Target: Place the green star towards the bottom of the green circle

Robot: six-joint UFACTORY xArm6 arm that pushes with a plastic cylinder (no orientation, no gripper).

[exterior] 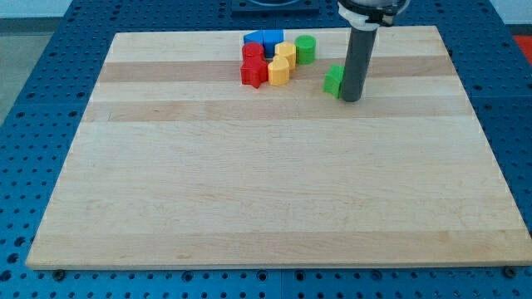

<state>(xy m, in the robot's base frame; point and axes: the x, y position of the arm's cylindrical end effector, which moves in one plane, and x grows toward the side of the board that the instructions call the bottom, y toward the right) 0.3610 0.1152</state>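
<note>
My tip (351,99), a bare rod with no jaws, touched the green star (334,80) from the view's right, below-right of the green circle (305,49).

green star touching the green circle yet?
No: the green star sits apart from the green circle, down to the view's right, with my tip against its right side.
</note>
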